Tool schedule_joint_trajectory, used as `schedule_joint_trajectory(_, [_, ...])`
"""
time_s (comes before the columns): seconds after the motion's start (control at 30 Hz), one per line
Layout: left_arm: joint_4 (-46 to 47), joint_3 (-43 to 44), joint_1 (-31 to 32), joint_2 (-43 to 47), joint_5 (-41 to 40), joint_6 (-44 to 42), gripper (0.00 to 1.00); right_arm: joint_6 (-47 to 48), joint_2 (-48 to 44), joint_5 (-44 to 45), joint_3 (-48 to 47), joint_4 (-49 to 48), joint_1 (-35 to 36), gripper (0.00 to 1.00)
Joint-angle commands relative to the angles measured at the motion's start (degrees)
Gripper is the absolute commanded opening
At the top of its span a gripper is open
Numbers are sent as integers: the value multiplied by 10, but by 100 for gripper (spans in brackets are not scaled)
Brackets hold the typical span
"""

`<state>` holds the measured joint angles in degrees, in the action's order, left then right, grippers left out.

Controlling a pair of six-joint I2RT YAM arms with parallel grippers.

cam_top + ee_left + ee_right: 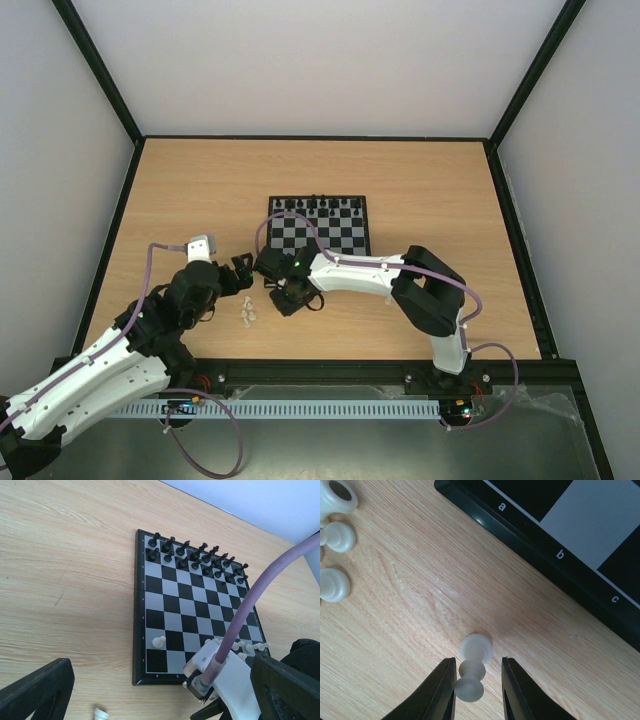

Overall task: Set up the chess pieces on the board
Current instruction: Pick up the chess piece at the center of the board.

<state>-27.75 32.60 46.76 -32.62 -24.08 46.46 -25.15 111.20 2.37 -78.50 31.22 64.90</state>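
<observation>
The board lies mid-table with black pieces along its far rows. In the left wrist view one cream pawn stands on the board and several more chess pieces line its near row. My right gripper is low over the wood beside the board's corner, open around an upright cream pawn. Its left finger touches the pawn and its right finger stands apart. My left gripper hangs wide open with nothing in it, left of the board.
Several loose cream pieces sit on the wood between the two arms, also seen at the left of the right wrist view. The right arm's wrist and purple cable cross the board's near corner. Black-framed walls enclose the table.
</observation>
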Motion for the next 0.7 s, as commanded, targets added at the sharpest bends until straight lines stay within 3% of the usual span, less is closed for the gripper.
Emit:
schedule_joint_trajectory(0.0, [-5, 9, 3, 3, -6, 1, 99, -6, 14, 11, -21, 18, 4, 22])
schedule_joint_trajectory(0.2, [-4, 9, 2, -1, -5, 0, 100, -5, 8, 37, -27, 31, 3, 9])
schedule_joint_trajectory(0.67, [1, 8, 2, -12, -4, -3, 100, 23, -61, 78, -35, 72, -89, 9])
